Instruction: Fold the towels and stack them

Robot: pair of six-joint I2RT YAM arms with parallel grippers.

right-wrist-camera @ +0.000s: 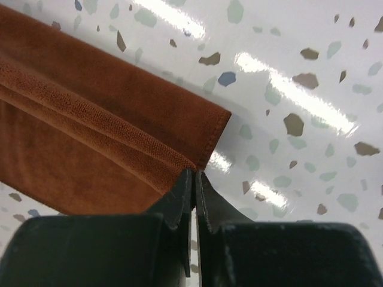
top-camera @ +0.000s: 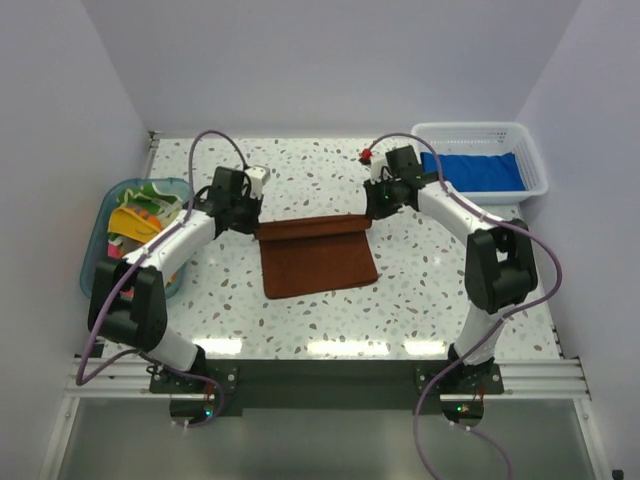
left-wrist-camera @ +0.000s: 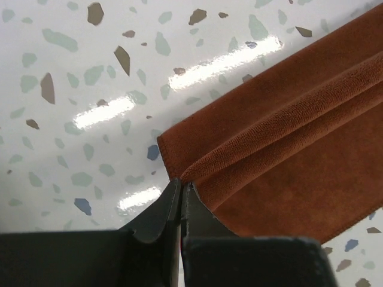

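Top external view: the brown towel lies in the middle of the desk with its long axis running left to right. Its far edge is raised in a narrow strip between the two arms. The left end effector is clenched on the far-left corner and the right end effector on the far-right corner. Each arm holds its own end, so neither is the nearer one. From both grips the loose body of the cloth spreads toward the arm bases. The coming move probably turns on this: the pinched edge likely has to travel toward the near edge, level and in step, for the halves to meet squarely.

Only this view takes in the whole cloth. Its near edge sits slightly askew, with the left end closer to the bases. A blue towel is already in the white basket at the far right, and patterned towels wait in the teal tub at the left.

The wrist views add what the overhead cannot – the grip itself. In each, the dark fingers are shut tight on a bunched ridge of brown cloth right at the corner, and a lower layer lies flat on the speckled surface beneath. Whether the pinch takes one layer or two cannot be told.
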